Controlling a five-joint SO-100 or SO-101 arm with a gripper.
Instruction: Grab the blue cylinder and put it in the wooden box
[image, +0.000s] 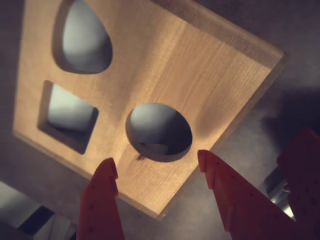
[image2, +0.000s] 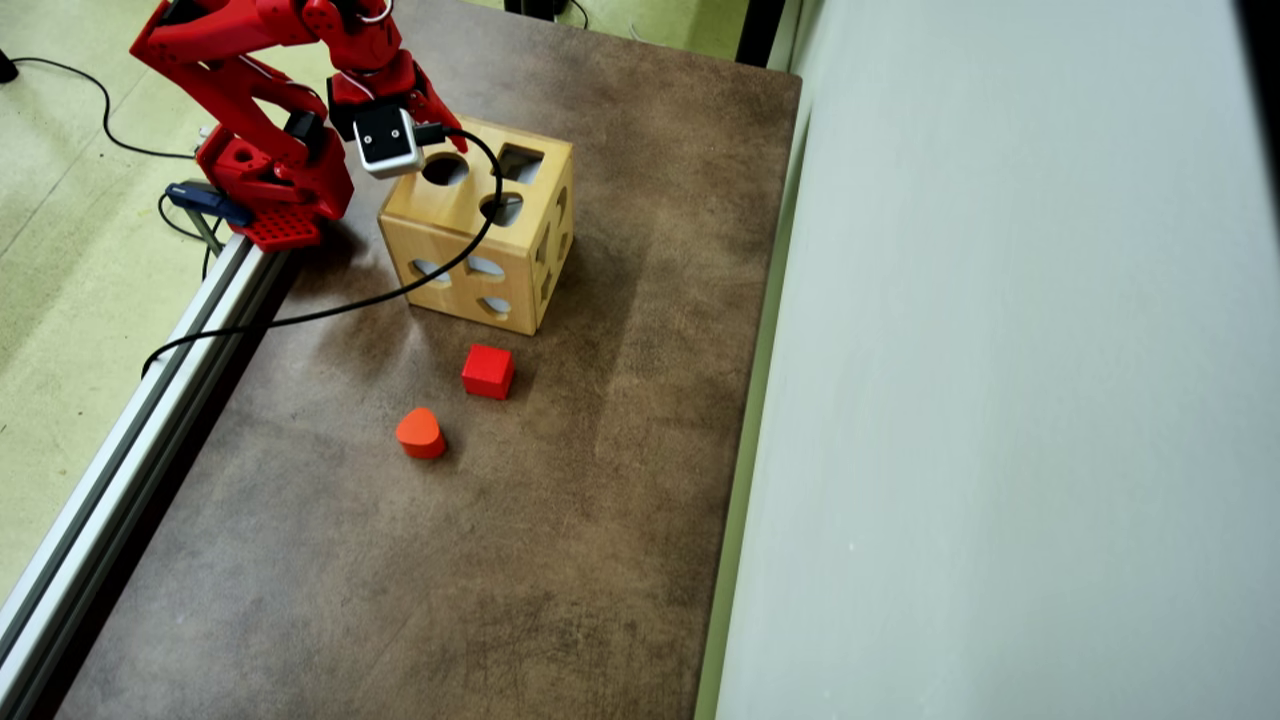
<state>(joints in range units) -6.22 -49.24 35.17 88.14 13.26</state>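
Nearest the wrist camera, the red gripper (image: 157, 165) hangs with its two fingers partly open and nothing between them. Just beyond the fingertips lies the top face of the wooden box (image: 210, 75), and the round hole (image: 159, 131) sits almost directly between the tips, with the square hole (image: 70, 114) and the rounded-triangle hole (image: 85, 37) farther off on the same face.

In the overhead view the gripper (image2: 440, 115) hovers over the box's (image2: 450, 250) top near the round opening, the arm (image2: 250, 90) reaching in from the table's rail edge. The blue cylinder appears in neither view: not in the fingers, not on the brown table (image2: 600, 500). Most likely it already lies inside the box, though the dim hole shows no clear sign of it.

The red cube (image2: 488, 371) and the orange rounded-triangle block (image2: 420, 433) rest on the table, well apart from the gripper.

The release step looks finished. The next move probably calls for lifting clear of the box without catching the black cable (image2: 400, 290).
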